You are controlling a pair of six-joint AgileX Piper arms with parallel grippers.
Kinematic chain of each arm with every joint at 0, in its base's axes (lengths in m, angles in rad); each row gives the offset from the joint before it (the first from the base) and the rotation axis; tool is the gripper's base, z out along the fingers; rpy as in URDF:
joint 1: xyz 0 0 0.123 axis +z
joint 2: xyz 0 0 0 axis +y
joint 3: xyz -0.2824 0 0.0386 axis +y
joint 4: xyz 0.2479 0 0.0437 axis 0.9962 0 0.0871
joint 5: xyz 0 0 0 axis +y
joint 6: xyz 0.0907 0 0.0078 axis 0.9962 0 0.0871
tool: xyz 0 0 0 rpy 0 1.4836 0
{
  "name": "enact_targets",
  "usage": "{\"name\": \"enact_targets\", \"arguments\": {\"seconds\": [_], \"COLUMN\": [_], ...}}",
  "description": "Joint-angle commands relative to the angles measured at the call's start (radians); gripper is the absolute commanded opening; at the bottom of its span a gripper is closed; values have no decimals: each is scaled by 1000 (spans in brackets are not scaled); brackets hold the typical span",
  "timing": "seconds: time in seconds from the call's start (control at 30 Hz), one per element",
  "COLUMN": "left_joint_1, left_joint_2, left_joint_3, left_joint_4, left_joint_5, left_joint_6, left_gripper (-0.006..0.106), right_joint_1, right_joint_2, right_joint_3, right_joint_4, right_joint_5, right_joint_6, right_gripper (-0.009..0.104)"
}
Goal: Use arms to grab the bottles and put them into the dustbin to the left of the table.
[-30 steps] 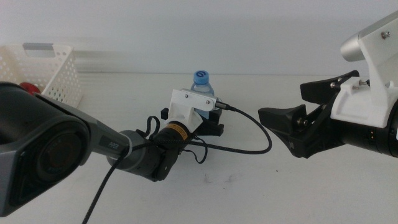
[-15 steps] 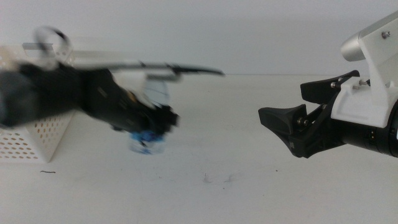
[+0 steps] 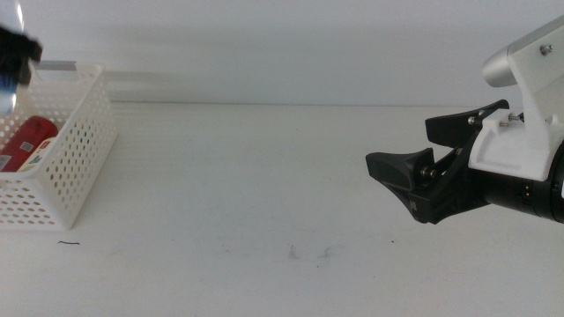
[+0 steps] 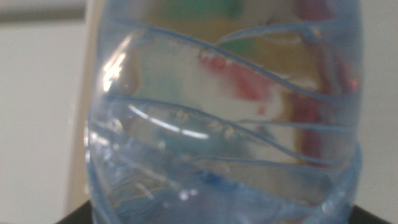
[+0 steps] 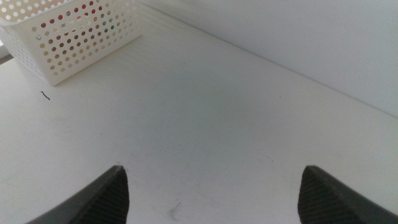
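One water bottle (image 4: 224,124) — inside left claw (image 3: 16,48).

Your left gripper (image 3: 16,53) hangs above the white perforated plastic dustbin (image 3: 75,167), clamping the clear ribbed water bottle (image 4: 224,118); your right gripper (image 5: 211,190) waits well right of it, jaws spread.

Clear ribbed water bottle (image 4: 224,124) held above white perforated dustbin (image 3: 75,158) containing red can (image 3: 26,141).

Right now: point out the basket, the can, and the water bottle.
basket (image 3: 75,154), middle view, perforated right side wall.
can (image 3: 26,141), middle view, red side, lying inside the basket.
water bottle (image 4: 224,143), left wrist view, clear ribbed body, close to the camera.
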Motion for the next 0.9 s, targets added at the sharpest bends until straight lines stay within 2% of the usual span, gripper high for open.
{"name": "enact_targets", "arguments": {"seconds": [0.0, 0.13, 0.23, 0.33, 0.53, 0.57, 0.73, 0.87], "left_joint_1": [39, 67, 73, 75, 75, 75, 43, -26], "left_joint_2": [49, 136, 189, 227, 250, 245, 165, -26], "left_joint_3": [-11, -11, -11, -11, -11, -11, 1, 150], "left_joint_4": [-50, -34, -19, -6, 14, 14, 0, -21], "left_joint_5": [-24, -63, -97, -125, -164, -161, -132, -209], "left_joint_6": [41, 41, 44, 44, 15, 2, -13, -50], "left_gripper": [-2, 0, 11, 32, 90, 94, 94, 94], "right_joint_1": [2, 2, 2, 2, 2, 2, 2, 2], "right_joint_2": [-6, -6, -6, -6, -6, -6, -6, -6], "right_joint_3": [-4, -4, -4, -4, -4, -4, -4, -4], "right_joint_4": [-3, -3, -3, -3, -3, -3, -3, -3], "right_joint_5": [0, 0, 0, 0, 0, 0, 0, 0], "right_joint_6": [-2, -2, -2, -2, -2, -2, -2, -2], "right_gripper": [87, 87, 87, 87, 87, 87, 87, 87]}}
